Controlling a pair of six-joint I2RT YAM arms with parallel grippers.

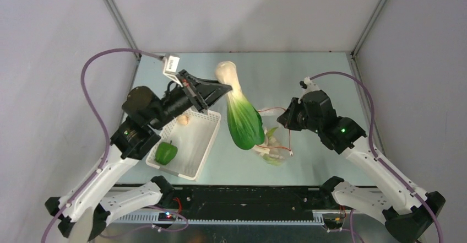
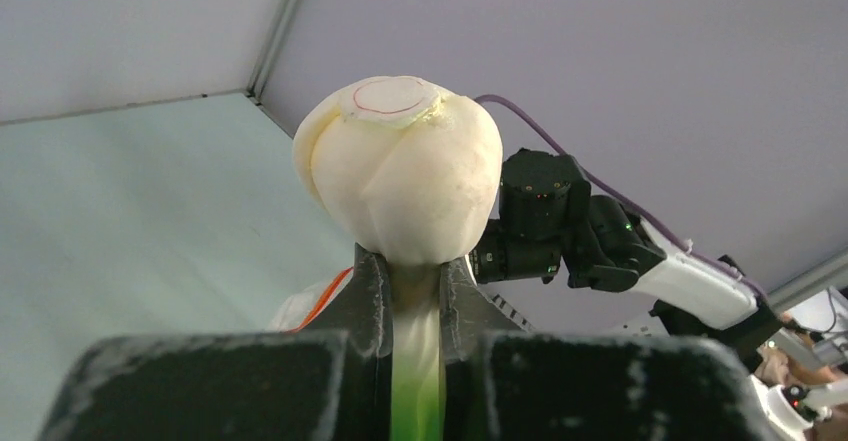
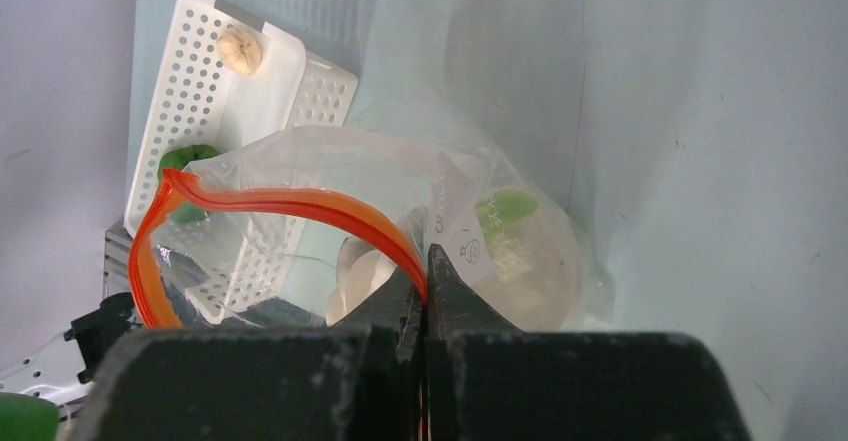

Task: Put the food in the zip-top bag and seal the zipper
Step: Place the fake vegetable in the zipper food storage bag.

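Note:
My left gripper [image 1: 224, 87] is shut on a bok choy [image 1: 242, 116], held in the air by its white stalk with the green leaves hanging down toward the bag. In the left wrist view the white stalk bulb [image 2: 400, 166] sits above my gripper [image 2: 415, 281]. My right gripper [image 3: 424, 281] is shut on the red-orange zipper strip [image 3: 290, 204] and holds the clear zip-top bag [image 3: 520, 251] open. A white lumpy piece and something green lie inside the bag [image 1: 272, 146]. A small mushroom [image 3: 240, 49] lies in the white basket.
A white perforated basket [image 1: 201, 144] stands at the left with a green pepper [image 1: 166, 152] and the mushroom [image 1: 183, 119] in it. Grey walls close in the table [image 1: 297, 77] at back and sides.

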